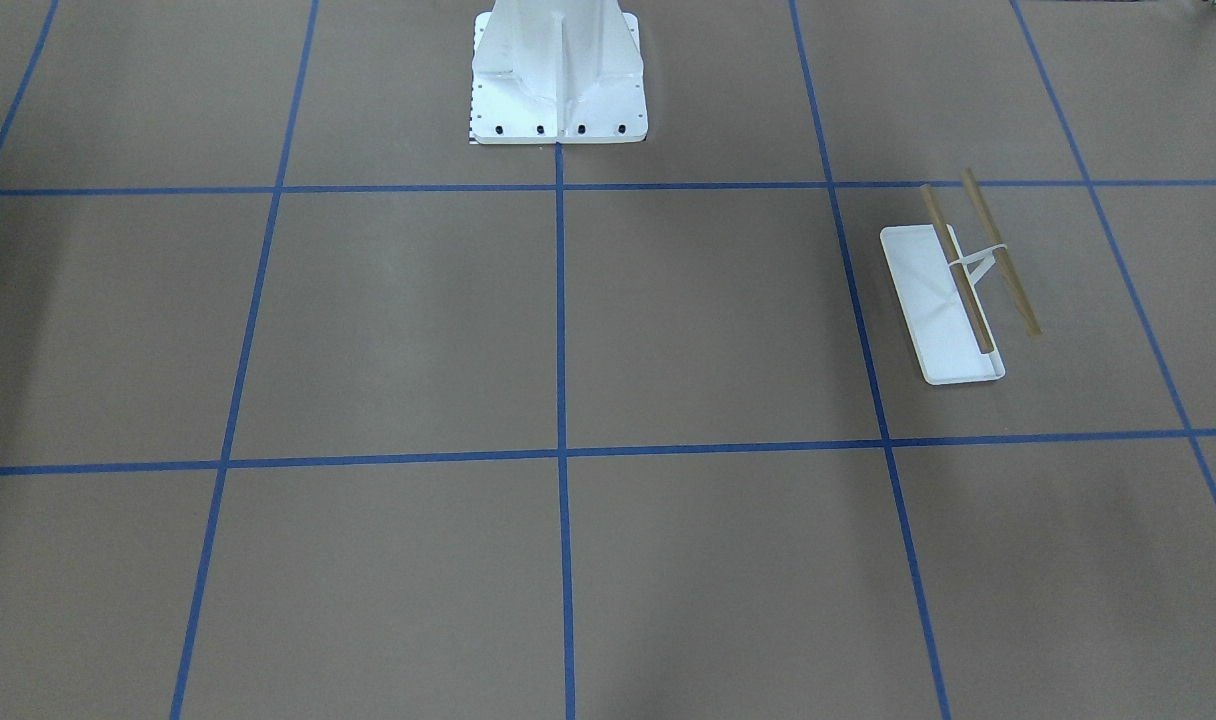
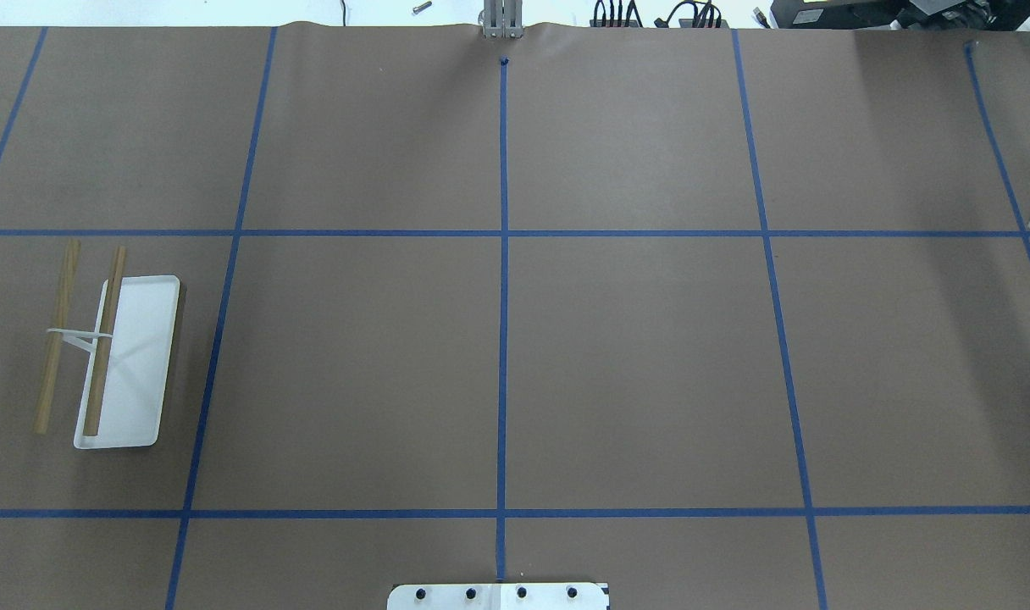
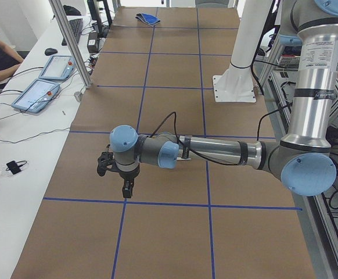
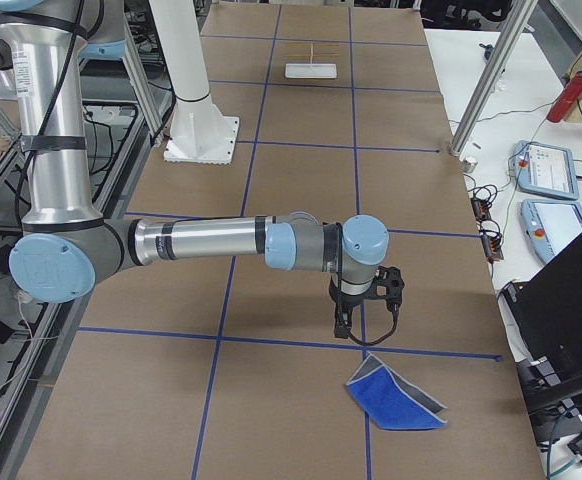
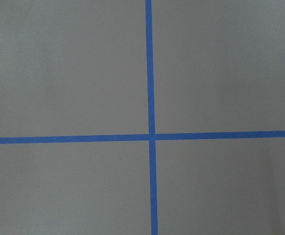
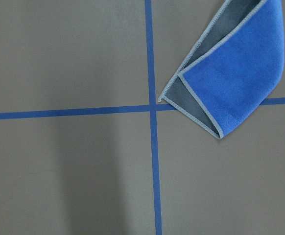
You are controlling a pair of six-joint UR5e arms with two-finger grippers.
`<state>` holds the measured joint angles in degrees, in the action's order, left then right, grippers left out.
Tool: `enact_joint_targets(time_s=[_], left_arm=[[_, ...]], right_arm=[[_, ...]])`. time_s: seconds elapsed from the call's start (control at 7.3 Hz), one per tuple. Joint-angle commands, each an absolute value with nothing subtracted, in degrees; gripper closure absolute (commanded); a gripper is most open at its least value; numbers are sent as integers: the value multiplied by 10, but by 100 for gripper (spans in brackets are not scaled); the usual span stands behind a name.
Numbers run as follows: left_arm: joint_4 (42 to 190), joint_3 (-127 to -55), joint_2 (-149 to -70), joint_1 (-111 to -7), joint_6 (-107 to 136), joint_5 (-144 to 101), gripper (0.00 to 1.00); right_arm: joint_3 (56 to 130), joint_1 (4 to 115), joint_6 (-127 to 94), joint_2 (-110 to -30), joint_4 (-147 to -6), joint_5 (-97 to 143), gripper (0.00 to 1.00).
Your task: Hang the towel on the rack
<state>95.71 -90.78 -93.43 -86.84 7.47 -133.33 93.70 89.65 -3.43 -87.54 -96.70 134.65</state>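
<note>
on the brown taped table [image 4: 401,200], the towel [image 4: 396,402] lay diagonally at lower right, just below the right gripper [image 4: 366,315]; the rack [image 4: 311,68] stood far off at top. whether that gripper was open could not be told.

Brown table [image 2: 354,364], blue tape grid [image 2: 503,339]

The left arm [image 3: 215,152] stands with its upper link upright and its forearm stretched out level, the wrist [image 3: 124,139] bent so that the left claw [image 3: 114,178] points straight down. The right arm [image 4: 201,240] mirrors that pose, its right claw [image 4: 366,312] likewise aimed down; whether either claw's fingers are parted or closed cannot be judged from these side views
</note>
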Motion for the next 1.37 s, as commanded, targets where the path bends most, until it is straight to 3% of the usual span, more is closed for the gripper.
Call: enact_joint_targets(time_s=[0.0, 1.23], left_arm=[[957, -908, -934, -868, 76, -1333, 2], [957, -911, -935, -868, 75, -1332, 2]], right_arm=[[937, 896, -34, -875, -967, 1346, 0], [921, 887, -33, -869, -961, 1338, 0]])
